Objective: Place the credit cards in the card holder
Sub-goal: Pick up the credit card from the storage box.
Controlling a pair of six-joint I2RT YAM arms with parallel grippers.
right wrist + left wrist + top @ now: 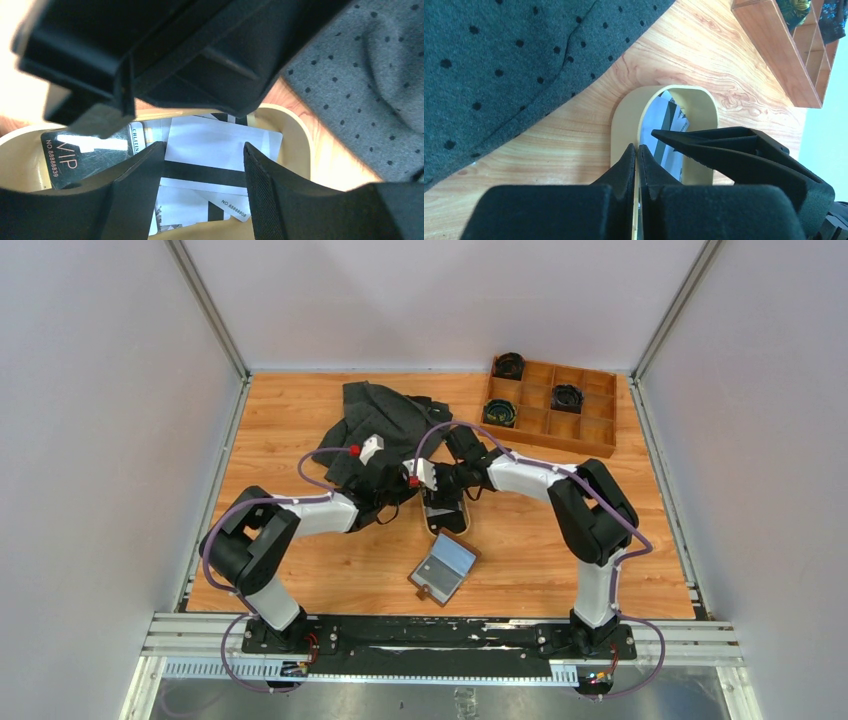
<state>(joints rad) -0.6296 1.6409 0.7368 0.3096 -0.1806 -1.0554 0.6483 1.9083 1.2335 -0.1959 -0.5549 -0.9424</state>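
- Left gripper (pixel 637 150): we see its two fingers pressed together on the wall of the oval tray (pixel 624 122), with a thin tan sliver of that wall showing between them.
- Right gripper (pixel 202 165): we see its fingers standing apart, pointing down into the tray with a white, black-striped card between them. We cannot tell whether either finger touches the card.
- We find the credit cards (pixel 220 140) lying in a loose, overlapping heap inside the tray. The striped white one is on top, a black card (pixel 85 160) marked VIP lies beside it, and more white cards sit partly underneath.
- We see the card holder (pixel 445 570) lying open on the table (pixel 300 570), on the side of the tray nearer the arm bases. It is right up against the tray and clear of both grippers.
- A dark dotted cloth (pixel 499 65) lies crumpled just beyond the tray, on the left arm's side.
- We see a wooden box (pixel 550 443) of compartments at the far right of the table, with dark objects in three of its cells.
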